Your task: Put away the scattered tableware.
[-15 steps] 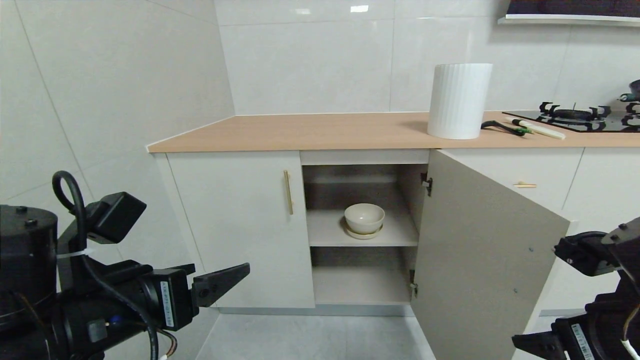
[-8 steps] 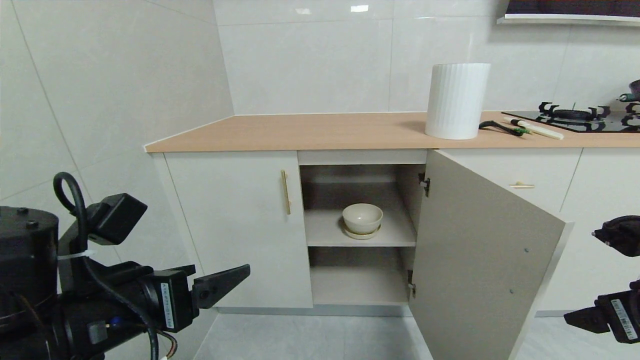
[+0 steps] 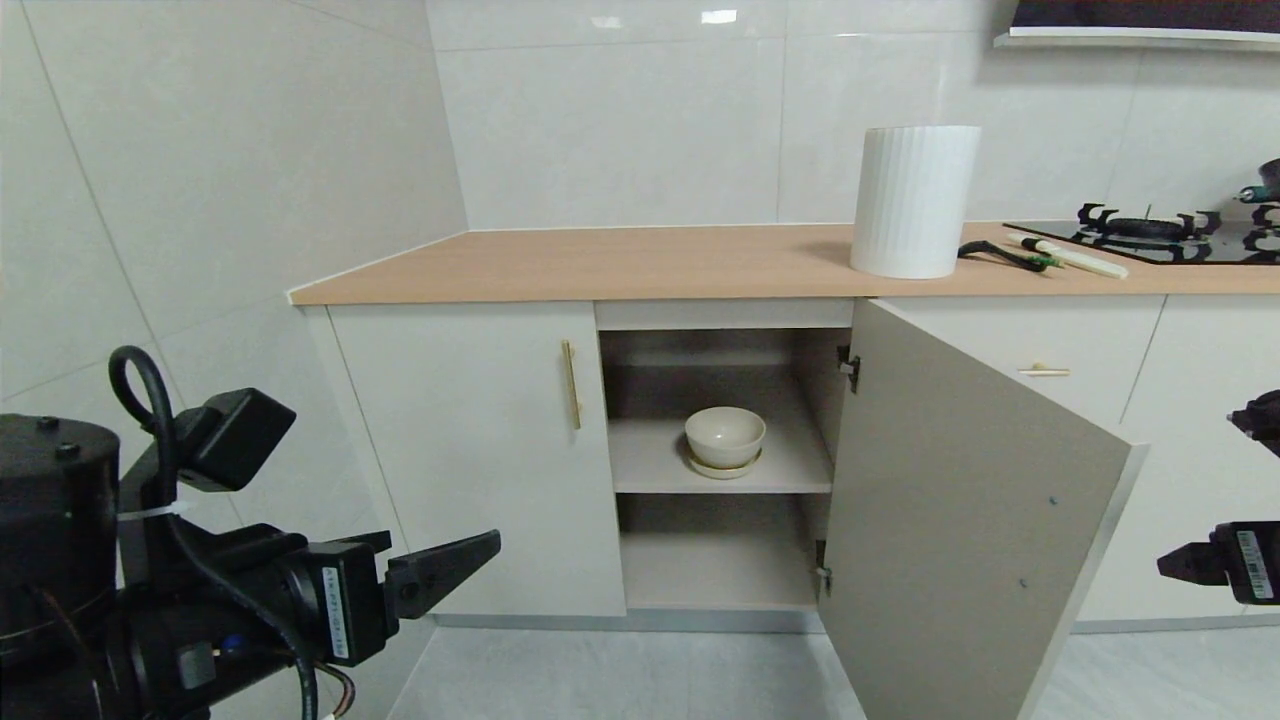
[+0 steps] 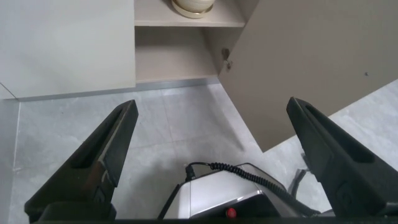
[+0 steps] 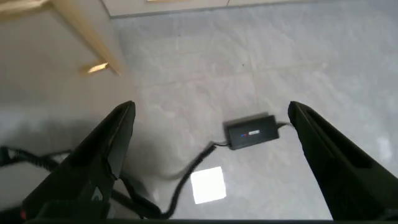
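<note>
A cream bowl (image 3: 726, 434) sits on a small plate (image 3: 724, 467) on the middle shelf of the open cabinet (image 3: 720, 470); the bowl's underside (image 4: 193, 6) also peeks into the left wrist view. My left gripper (image 3: 447, 564) hangs low at the left, well in front of the cabinet's shut left door, and its fingers stand open and empty (image 4: 212, 109). My right gripper (image 3: 1190, 562) is at the far right, beyond the open door (image 3: 960, 500). It is open with nothing in it (image 5: 211, 111), above the floor.
On the wooden counter (image 3: 620, 262) stand a white ribbed canister (image 3: 913, 200), a black-handled utensil (image 3: 1000, 254) and a cream utensil (image 3: 1070, 258) beside the gas hob (image 3: 1150, 235). A black power adapter (image 5: 250, 132) with its cable lies on the floor. The lower shelf (image 3: 718, 570) is bare.
My right gripper has drawn back to the right and risen, away from the open door's edge. The head view shifted slightly. The left arm, bowl and door stay as they were.
</note>
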